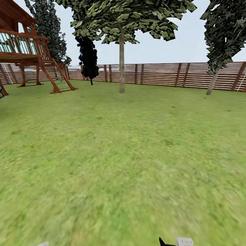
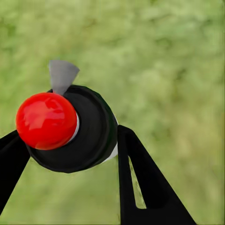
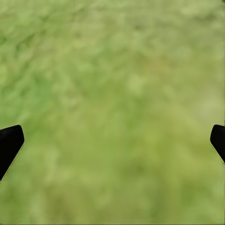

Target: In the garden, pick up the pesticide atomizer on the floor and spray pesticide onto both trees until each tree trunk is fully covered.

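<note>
In the left wrist view the pesticide atomizer [image 2: 91,133] sits between my black fingers [image 2: 140,178]: a glossy red round cap [image 2: 46,120], a black collar and a grey nozzle tab [image 2: 61,75]. My left gripper [image 2: 70,143] is shut on it, over blurred grass. My right gripper [image 3: 112,145] is open over bare grass, its two fingertips far apart. In the head view a tree with pale green blocky leaves stands ahead across the garden lawn [image 1: 123,153]; its straight grey-brown tree trunk [image 1: 121,68] rises near the fence. No white pesticide specks show.
A brown slatted fence [image 1: 164,73] closes the far side. A wooden play structure with ladder [image 1: 30,54] stands at the far left. Dark narrow conifers [image 1: 88,58] stand near it. A darker-leaved tree with a leaning thin trunk [image 1: 213,80] is at the far right.
</note>
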Available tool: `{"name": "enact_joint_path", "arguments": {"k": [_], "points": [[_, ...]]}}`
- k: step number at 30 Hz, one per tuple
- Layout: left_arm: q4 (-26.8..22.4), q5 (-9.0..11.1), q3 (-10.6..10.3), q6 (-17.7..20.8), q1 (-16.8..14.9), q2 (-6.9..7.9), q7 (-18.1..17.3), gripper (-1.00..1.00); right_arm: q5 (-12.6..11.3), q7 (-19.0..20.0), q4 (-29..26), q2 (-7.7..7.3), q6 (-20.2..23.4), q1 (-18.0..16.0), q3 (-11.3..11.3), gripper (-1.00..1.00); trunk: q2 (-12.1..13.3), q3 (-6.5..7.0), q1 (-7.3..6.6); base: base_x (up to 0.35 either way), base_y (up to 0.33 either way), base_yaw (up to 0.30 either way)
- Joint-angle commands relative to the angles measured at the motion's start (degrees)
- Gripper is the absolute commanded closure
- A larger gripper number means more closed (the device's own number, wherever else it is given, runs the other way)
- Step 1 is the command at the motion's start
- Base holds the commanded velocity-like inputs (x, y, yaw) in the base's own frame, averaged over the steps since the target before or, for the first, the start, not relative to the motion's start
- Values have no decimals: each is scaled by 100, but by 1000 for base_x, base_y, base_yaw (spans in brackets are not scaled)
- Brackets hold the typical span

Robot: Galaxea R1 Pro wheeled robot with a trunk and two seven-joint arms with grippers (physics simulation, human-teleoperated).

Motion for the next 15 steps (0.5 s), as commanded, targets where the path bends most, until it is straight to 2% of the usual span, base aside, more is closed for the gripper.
{"name": "enact_joint_path", "arguments": {"k": [1,15], "points": [[4,-8,48,-12,-3,-2,-30,100,24,40,-3,0,-9,-3,-49,-100,-2,-5,2,339,0,0],[4,-8,48,-12,-3,-2,-30,100,20,40,-3,0,-9,-3,-49,-100,-2,-5,2,339,0,0]]}}
